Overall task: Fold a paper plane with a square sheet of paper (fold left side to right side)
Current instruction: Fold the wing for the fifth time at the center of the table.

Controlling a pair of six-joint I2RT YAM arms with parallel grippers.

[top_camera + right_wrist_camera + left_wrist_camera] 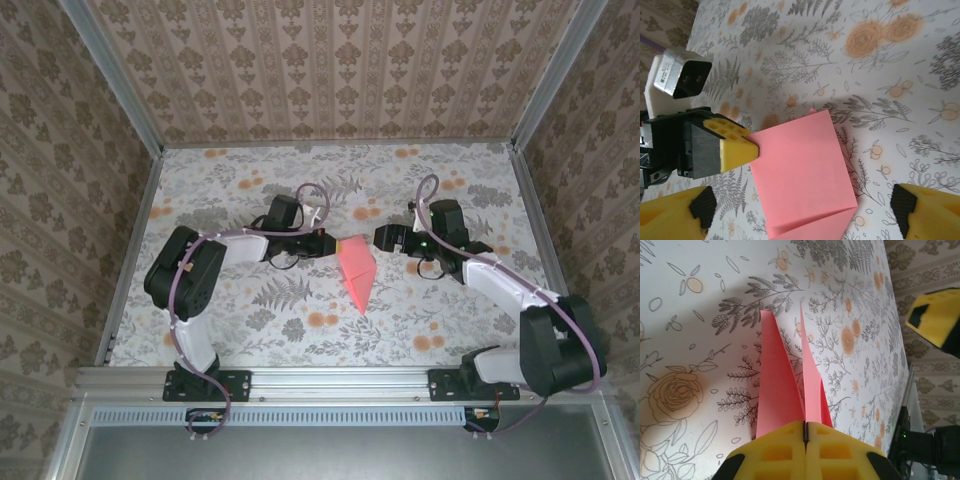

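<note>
Pinching the pink paper plane at its 10 o'clock corner, the left gripper has its yellow fingertips pressed together on the paper. The plane lies mid-tablecloth, tip pointing to 6 o'clock. Just beside its 2 o'clock corner, the right gripper gapes wide, holding nothing.

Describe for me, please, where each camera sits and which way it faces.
Top external: above and behind the arms, looking down at the flowered table; both arms show, left gripper and right gripper flanking the pink paper.
Left wrist: on the left arm, looking along its shut gripper, which clamps the paper; right gripper's finger upper right.
Right wrist: on the right arm, looking down on the paper between its open fingers.
Shared: both wrist views show the paper and the opposite gripper.
</note>
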